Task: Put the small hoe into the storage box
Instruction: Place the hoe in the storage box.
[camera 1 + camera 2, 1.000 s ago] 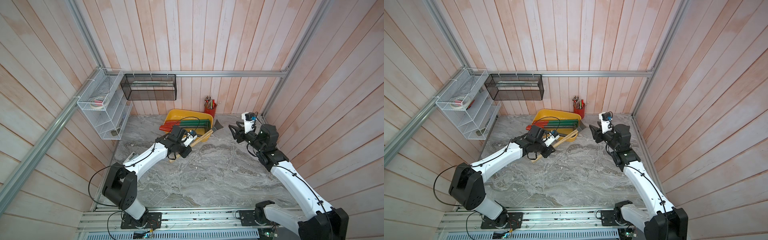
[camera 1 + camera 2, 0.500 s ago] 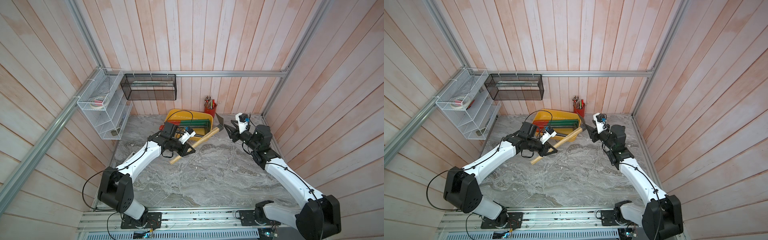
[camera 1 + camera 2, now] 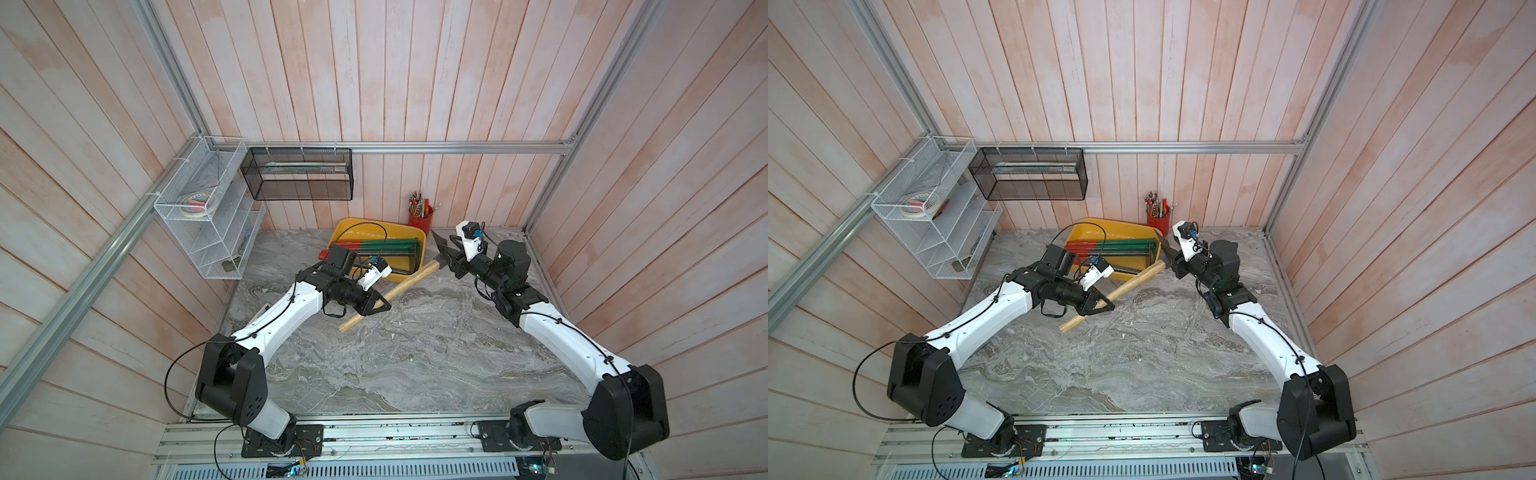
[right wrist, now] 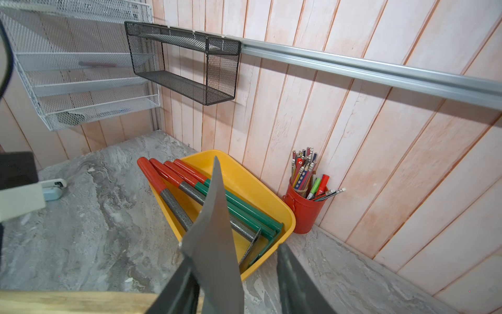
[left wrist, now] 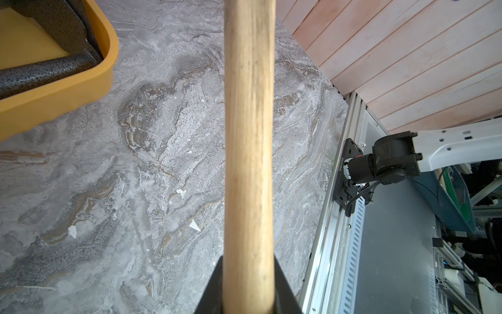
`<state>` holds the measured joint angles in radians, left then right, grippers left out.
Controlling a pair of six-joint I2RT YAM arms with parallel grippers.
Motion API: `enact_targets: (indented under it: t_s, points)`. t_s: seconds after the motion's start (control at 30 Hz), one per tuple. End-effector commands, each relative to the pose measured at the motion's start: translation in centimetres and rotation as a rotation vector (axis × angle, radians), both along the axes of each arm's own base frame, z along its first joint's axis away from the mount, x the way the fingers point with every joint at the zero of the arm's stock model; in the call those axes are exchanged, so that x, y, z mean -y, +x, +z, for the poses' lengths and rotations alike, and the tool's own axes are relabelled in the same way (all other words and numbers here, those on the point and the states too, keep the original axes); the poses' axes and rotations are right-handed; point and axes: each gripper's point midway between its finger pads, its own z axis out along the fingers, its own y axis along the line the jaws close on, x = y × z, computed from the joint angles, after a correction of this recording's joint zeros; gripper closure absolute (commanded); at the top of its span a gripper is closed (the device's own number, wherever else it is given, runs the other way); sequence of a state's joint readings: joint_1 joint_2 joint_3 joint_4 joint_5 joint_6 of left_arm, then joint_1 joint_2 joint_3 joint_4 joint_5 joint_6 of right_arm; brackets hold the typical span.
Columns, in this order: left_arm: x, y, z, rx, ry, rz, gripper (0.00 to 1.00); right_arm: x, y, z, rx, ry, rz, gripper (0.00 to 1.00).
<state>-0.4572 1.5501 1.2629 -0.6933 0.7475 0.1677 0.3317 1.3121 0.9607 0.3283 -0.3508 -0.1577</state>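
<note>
My left hand clenches the small hoe by its handle, above the tabletop beside the storage box. My right hand straddles the blade, unclamped. Boxing remains.

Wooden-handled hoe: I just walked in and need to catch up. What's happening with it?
The left gripper grips the small hoe by its wooden handle, holding it raised beside the storage box. The right gripper has its open jaws around the metal blade. The hoe is not in the box yet.
</note>
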Motion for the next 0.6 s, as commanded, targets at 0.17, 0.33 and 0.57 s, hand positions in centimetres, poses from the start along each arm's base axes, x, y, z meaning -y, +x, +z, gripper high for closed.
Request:
enact_targets:
  t_s: [0.17, 0.33, 0.57]
  points:
    - [2.0, 0.1, 3.8, 0.119, -0.090, -0.079, 1.00, -1.9, 0.7, 2.0, 0.026, 0.032, 0.077, 1.00]
    - [1.7, 0.4, 3.2, 0.136, -0.055, -0.051, 1.00, -3.1, 0.6, 2.0, 0.017, 0.052, 0.107, 1.00]
    - [0.0, 2.6, 4.2, 0.276, -0.012, 0.089, 0.56, -2.6, 1.8, 0.9, -0.030, 0.048, 0.038, 1.00]
